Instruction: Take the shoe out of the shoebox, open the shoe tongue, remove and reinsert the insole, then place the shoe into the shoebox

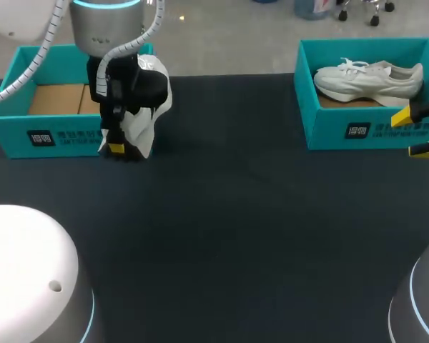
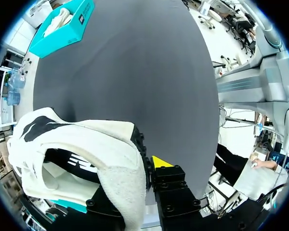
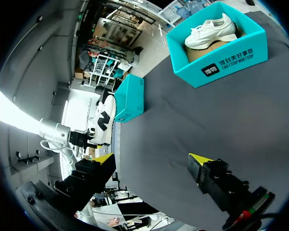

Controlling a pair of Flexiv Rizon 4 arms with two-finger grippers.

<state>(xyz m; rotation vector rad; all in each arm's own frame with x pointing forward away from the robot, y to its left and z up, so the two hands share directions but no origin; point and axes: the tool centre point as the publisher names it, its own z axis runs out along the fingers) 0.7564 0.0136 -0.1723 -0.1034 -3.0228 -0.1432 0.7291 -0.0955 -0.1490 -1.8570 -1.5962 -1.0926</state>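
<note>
- The left claw is clamped on the black-and-white shoe. In the left wrist view one yellow tip lies against the outside of the shoe's wall, and the other finger is hidden inside the shoe.
- That shoe is held roughly level by the claw, well above the bench.
- It is at the far left of the bench, just in front of the right end of the left box.
- The left box is open, with bare cardboard showing on its floor.
- The right claw has its fingers well apart and nothing between them. It hangs at the right edge, just in front of the right box, near that box's right corner.
- The right wrist view shows only dark bench between its yellow tips.
- A white shoe sits on its sole in the right box, at the far right of the bench.
</note>
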